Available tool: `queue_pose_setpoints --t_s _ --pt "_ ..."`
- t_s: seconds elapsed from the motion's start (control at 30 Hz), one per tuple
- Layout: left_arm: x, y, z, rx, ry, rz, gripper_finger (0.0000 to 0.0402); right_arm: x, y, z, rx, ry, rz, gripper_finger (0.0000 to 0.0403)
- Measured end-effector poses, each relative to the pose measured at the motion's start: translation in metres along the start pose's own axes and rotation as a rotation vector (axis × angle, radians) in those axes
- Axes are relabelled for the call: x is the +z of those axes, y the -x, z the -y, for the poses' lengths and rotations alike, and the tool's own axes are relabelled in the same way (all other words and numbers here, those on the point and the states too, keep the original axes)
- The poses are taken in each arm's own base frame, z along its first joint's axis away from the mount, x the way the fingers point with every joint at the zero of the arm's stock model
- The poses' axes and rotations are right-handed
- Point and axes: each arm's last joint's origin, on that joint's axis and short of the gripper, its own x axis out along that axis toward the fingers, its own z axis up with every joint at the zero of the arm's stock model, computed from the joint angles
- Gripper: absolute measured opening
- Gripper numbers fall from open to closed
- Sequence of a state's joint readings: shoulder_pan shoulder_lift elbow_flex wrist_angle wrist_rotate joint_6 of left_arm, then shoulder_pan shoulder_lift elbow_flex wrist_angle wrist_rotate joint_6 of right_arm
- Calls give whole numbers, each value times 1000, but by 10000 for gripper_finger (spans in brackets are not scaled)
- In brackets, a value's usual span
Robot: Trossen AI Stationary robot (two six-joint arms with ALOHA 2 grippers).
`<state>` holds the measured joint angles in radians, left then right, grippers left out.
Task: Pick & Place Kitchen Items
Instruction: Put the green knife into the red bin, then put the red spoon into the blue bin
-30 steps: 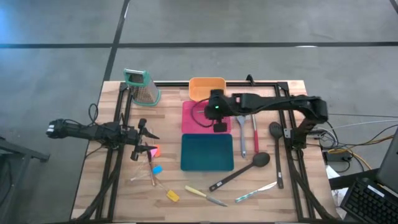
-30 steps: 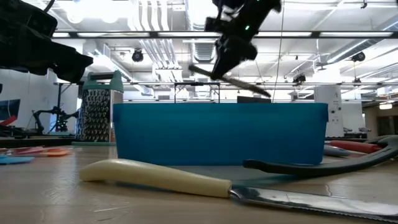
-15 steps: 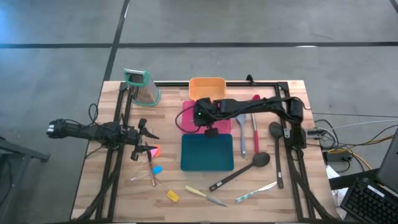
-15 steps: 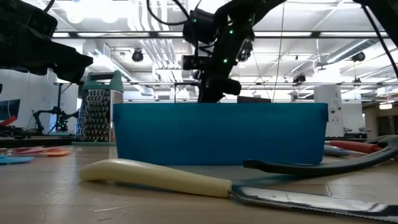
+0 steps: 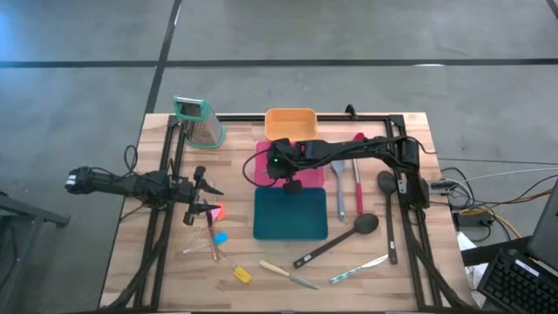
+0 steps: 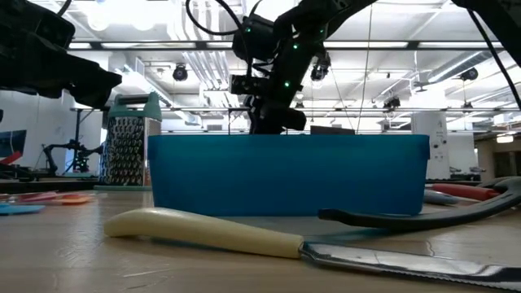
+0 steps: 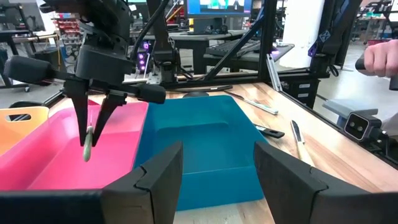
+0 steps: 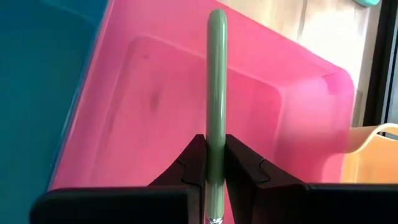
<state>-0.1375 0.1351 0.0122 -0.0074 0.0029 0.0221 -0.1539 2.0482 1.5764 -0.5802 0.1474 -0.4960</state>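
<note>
My right gripper (image 5: 291,182) hangs over the pink tray (image 5: 264,171), shut on a slim utensil with a pale green handle (image 8: 216,74). The left wrist view shows that handle's end (image 7: 87,151) pointing down into the tray. In the low view the teal tray (image 6: 289,175) hides the fingertips. My left gripper (image 7: 217,180) waits open at the table's left. Loose items lie flat on the wood: a red spoon (image 5: 356,180), a grey spoon (image 5: 338,187), two black spoons (image 5: 338,242), a cream-handled knife (image 5: 281,273), and blue (image 5: 220,237) and yellow (image 5: 241,275) pieces. My right gripper pinches the green handle (image 8: 216,127) between its two fingers, close to the metal end of the utensil. The handle runs along the fingers and sticks out past their tips. The fingers slant down from the table's right. Whether the handle's free end touches the tray floor I cannot tell.
An orange tray (image 5: 289,123) stands behind the pink one, and the teal tray (image 5: 289,215) in front of it. A green-topped grater (image 5: 199,121) stands at the far left. Black frame rails run along both sides. A person's hand (image 7: 378,59) shows beyond the table.
My right gripper has come down and toward the table's left, from above the pink tray's right part to low over it, tipping more steeply downward. The green-handled utensil went with it and now points into the tray, sunk behind the teal tray's wall in the low view.
</note>
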Motion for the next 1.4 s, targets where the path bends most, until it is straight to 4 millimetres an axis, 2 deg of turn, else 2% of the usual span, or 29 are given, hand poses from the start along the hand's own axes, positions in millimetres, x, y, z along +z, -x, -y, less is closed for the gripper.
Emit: queue_pose_setpoints --t_s 0.43,0.8,1.27,1.4 --pt "0 0 0 0 0 0 202 -10 -37 -9 47 36 -75 28" --pt "0 0 0 0 0 0 202 -14 -42 -5 118 9 -44 31" --pt "0 0 0 0 0 0 202 -13 -42 -6 119 16 -44 115" --pt "0 0 0 0 0 0 202 -12 -31 -3 109 4 -31 137"
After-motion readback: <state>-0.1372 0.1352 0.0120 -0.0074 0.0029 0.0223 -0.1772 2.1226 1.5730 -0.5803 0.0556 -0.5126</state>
